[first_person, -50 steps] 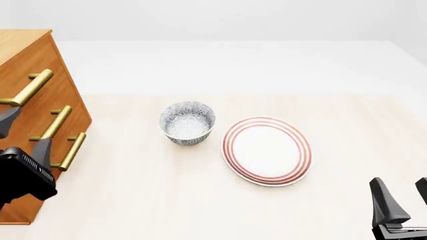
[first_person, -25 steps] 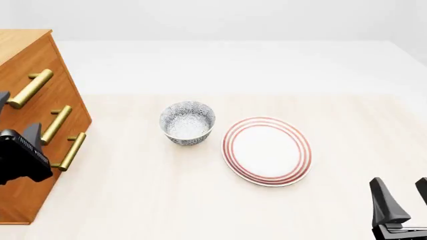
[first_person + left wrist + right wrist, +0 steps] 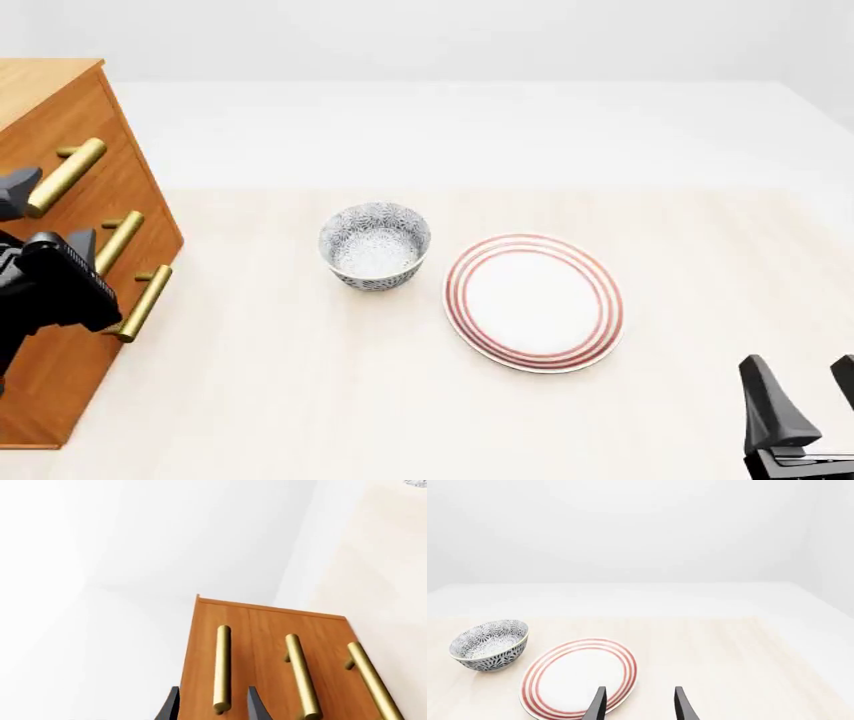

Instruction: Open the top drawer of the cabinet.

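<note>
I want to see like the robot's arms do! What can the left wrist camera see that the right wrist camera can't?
Only the left wrist view shows the orange-brown wooden cabinet with three brass bar handles, the top drawer's brass handle lying between the open left end effector fingers. Only the right wrist view shows the red-ringed white plate and the whole blue-patterned bowl, beyond the open right end effector. Both show the pale table and white background.

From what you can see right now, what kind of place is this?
Probably a simulated tabletop test scene, not a real room: a pale wooden table holds only a wooden cabinet, a patterned bowl and a red-rimmed plate, against blank white walls.
</note>
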